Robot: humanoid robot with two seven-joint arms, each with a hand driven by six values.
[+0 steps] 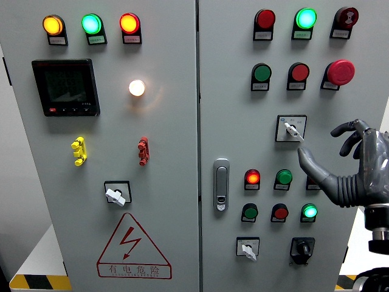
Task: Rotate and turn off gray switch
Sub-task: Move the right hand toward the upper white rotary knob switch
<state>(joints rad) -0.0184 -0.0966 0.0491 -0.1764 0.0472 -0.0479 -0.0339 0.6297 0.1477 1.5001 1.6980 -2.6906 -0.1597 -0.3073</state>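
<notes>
On the right door of the gray electrical cabinet [176, 182], about mid-height, sits the gray switch [291, 128], a rotary selector on a square plate with its light handle pointing down and to the right. Just beside it, the right robot hand [349, 161] comes in from the right edge. Its fingers are spread and hold nothing: one long finger [306, 159] stretches up and left toward the tip of the switch handle, very close to it, though contact cannot be made out. The other fingers curl loosely above the palm, clear of the panel.

Above the switch are two rows of round buttons and lamps, among them a lit green lamp [306, 18] at the top and a red mushroom button [340, 72] to the upper right. Below it are smaller lamps, with a lit red lamp [252, 177] and another rotary selector [248, 249] near the bottom. A metal door latch [221, 184] stands at the door's left edge.

The left door carries a dark display [65, 87], a glowing white lamp [137, 87], a yellow handle [78, 151], a red handle [143, 151] and a triangular warning sign [134, 248].
</notes>
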